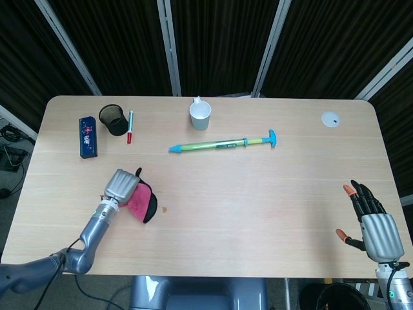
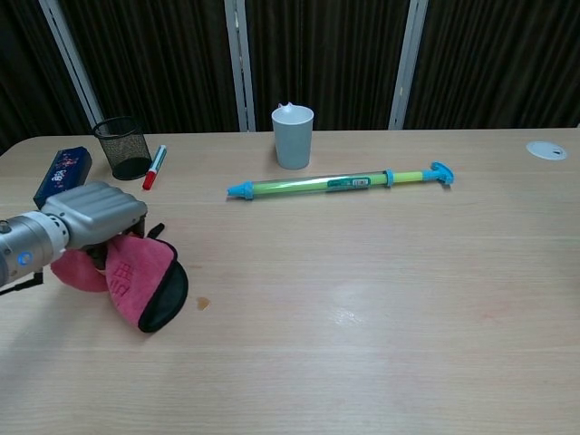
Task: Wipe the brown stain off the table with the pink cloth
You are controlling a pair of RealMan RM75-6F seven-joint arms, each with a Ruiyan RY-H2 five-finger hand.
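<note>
My left hand (image 1: 120, 185) (image 2: 95, 216) grips the pink cloth (image 1: 141, 201) (image 2: 138, 276), which has a black edge and lies flat on the table at the front left. A small brown stain (image 1: 164, 209) (image 2: 203, 304) shows on the wood just right of the cloth, uncovered. My right hand (image 1: 373, 223) hovers at the table's front right corner, fingers spread, holding nothing; the chest view does not show it.
At the back left stand a blue box (image 1: 88, 136), a black mesh cup (image 1: 113, 119) and a red marker (image 1: 130, 126). A white mug (image 1: 200, 114) and a long green-blue tube (image 1: 222, 144) lie mid-table. A white disc (image 1: 330, 119) sits far right.
</note>
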